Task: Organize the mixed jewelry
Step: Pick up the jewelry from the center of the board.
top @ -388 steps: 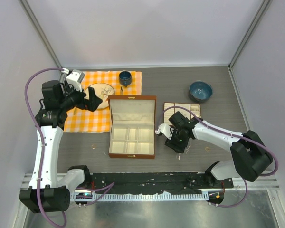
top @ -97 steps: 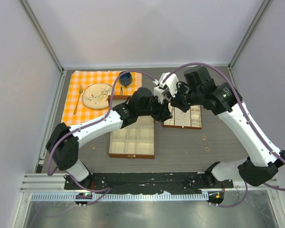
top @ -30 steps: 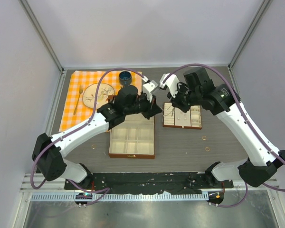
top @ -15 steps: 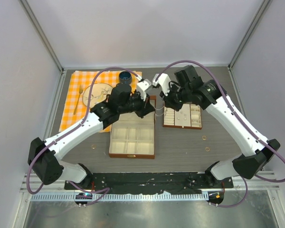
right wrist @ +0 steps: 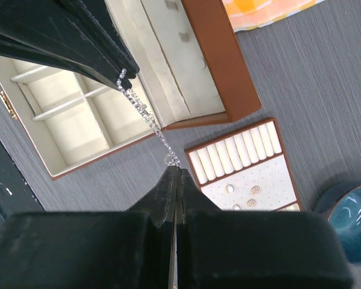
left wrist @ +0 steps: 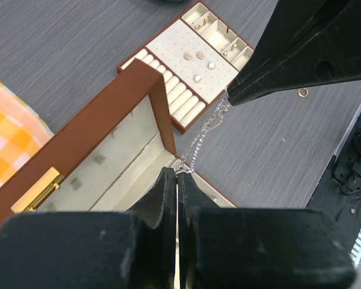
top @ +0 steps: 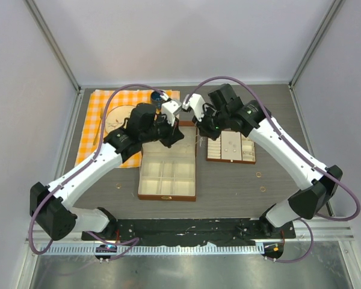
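A thin silver chain necklace hangs stretched between my two grippers, above the right edge of the open brown box. My left gripper is shut on one end of it. The right gripper is shut on the other end, a short way to the right. Small gold-coloured rings lie on the table at the right and one at the left. The box's lid stands open.
A brown insert tray with earrings lies right of the box. An orange checked cloth at the back left carries a plate, a gold spoon and a blue cup. A blue bowl sits beyond the tray.
Both grippers have moved left together with the chain held between them, from over the insert tray's left edge to over the box's right side.
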Controlling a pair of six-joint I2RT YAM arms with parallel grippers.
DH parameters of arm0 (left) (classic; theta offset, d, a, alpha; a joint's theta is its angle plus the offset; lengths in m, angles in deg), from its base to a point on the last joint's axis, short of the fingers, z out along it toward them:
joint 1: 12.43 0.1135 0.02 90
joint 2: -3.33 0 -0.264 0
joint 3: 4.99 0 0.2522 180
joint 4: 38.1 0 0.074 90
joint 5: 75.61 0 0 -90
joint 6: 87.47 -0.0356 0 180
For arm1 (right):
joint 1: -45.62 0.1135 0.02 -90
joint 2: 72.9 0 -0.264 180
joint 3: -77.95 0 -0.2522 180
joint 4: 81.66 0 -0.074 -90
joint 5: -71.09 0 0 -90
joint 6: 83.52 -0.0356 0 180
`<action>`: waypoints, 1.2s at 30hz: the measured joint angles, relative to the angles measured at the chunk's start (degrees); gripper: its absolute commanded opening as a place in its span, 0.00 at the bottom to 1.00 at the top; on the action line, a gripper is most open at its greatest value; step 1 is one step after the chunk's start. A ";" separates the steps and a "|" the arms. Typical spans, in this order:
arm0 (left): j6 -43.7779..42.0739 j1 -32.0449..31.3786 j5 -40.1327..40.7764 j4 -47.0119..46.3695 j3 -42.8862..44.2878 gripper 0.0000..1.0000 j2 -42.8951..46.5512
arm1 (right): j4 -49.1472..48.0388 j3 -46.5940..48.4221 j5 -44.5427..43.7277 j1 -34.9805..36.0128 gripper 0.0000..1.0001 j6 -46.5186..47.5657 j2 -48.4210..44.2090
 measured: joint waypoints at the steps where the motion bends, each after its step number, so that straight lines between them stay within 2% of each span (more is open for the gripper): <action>1: -0.13 0.35 0.26 0.44 -0.02 0.00 0.20 | -0.39 0.02 -0.22 0.26 0.01 -0.28 0.33; 36: -5.64 7.19 9.79 5.88 -3.89 0.00 4.63 | -8.98 0.17 -5.01 4.72 0.01 -2.91 8.22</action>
